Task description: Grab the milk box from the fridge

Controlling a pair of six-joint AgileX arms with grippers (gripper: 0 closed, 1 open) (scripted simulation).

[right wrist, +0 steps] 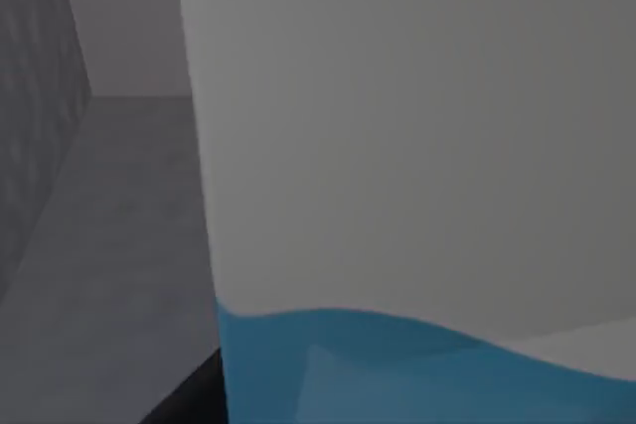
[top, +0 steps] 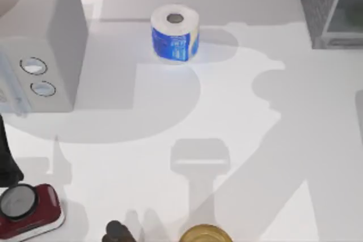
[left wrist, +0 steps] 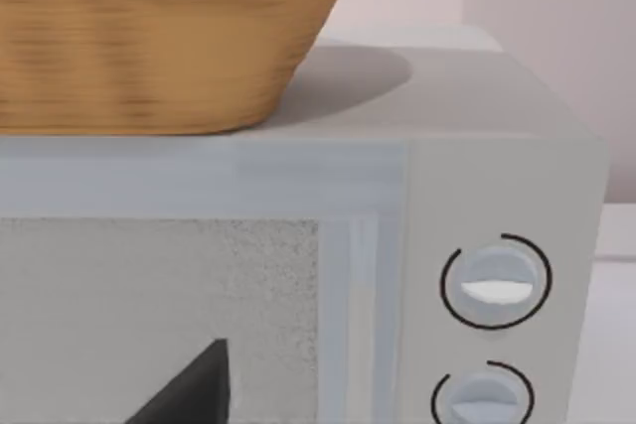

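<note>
- Top view: the fridge (top: pixel 329 4) is seen at the worktop's (top: pixel 238 117) far right corner, its pale panel facing the left. A paper roll (top: pixel 175 33) stands upright near the far middle, well apart from the fridge. The dialled box (top: pixel 42 43) is set at the far left; a red gadget (top: pixel 28 208) and a brass lid (top: pixel 205 234) lie along the near edge.
- Left wrist view: the dialled box is faced close up, with a wicker basket (left wrist: pixel 169 37) resting on its top. The left arm is judged parked there, away from the job; whether its claw is apart or together cannot be told.
- Right wrist view: the milk box (right wrist: pixel 417 196) is met very close, white above and blue below, standing on the grey floor inside the fridge, whose speckled wall (right wrist: pixel 35 106) is passed alongside. The right claw is judged to be reaching in for the carton; whether it is apart or clamped cannot be told.
</note>
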